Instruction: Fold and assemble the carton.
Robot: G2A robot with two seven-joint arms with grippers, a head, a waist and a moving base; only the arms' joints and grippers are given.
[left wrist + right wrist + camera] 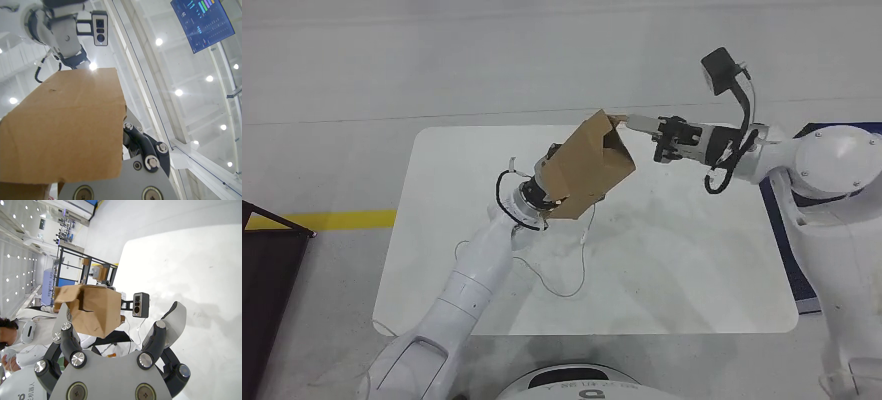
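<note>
A brown carton [592, 165] hangs partly folded above the white table [692, 260]. My left gripper [550, 195] is shut on its lower end, and one finger [143, 144] shows beside the cardboard [62, 123]. My right gripper [637, 125] stands open at the carton's upper far corner, level with a loose flap. In the right wrist view the carton [94, 311] sits beyond the spread fingers of the right gripper [120, 306], its open end with flaps close to one fingertip [63, 311]. The right gripper [75, 60] also rises behind the carton's far edge in the left wrist view.
A thin white cable [562, 280] trails over the table under the left arm. A dark blue mat [790, 240] lies along the table's right edge. A black rack [262, 260] stands on the floor to the left.
</note>
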